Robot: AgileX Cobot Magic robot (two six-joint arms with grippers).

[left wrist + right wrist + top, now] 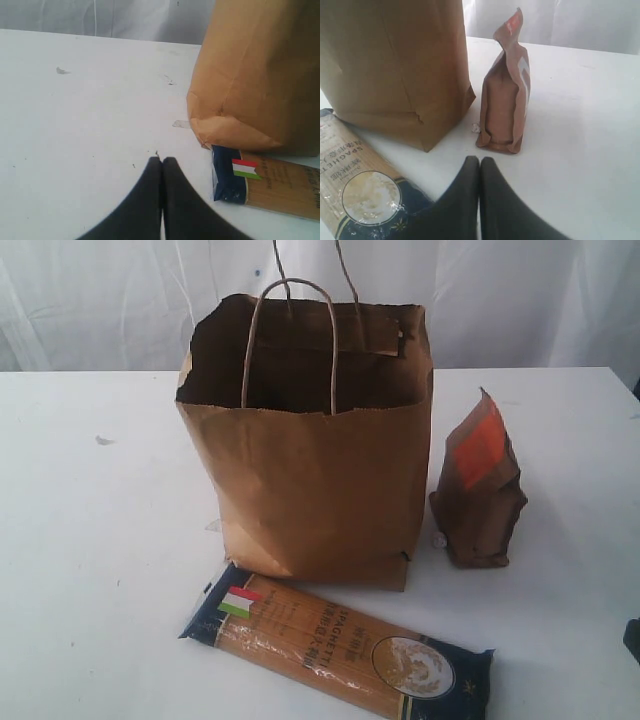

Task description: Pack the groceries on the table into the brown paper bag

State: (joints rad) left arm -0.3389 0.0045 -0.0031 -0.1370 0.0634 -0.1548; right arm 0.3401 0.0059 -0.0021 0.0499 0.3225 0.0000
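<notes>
On the table (90,570), in the middle: the brown paper bag (310,480), upright, mouth open, handles up. Cannot see down to its bottom, so cannot tell whether anything is already inside. Just in front of the bag, flat on the tabletop: the long spaghetti pack (335,645), one end close to the bag's front corner, perhaps touching, hard to say. Beside the bag, on the right arm's side: the brown-orange pouch (478,490), standing upright, near the bag wall but apart from it. Next to the pouch foot, a tiny silvery ball (475,128), not part of the job.

Left gripper (161,161): clenched, fingers pressed together, nothing between, over bare tabletop near the flag end of the spaghetti. Right gripper (479,161): likewise clenched and empty, pointing toward the gap between bag and pouch.

Judging by this: at least two groceries left outside, spaghetti and pouch. No carton, tin, bottle or jar visible on the table; possibly in the bag, possibly out of view. Packing not finished; neither item yet grasped.
</notes>
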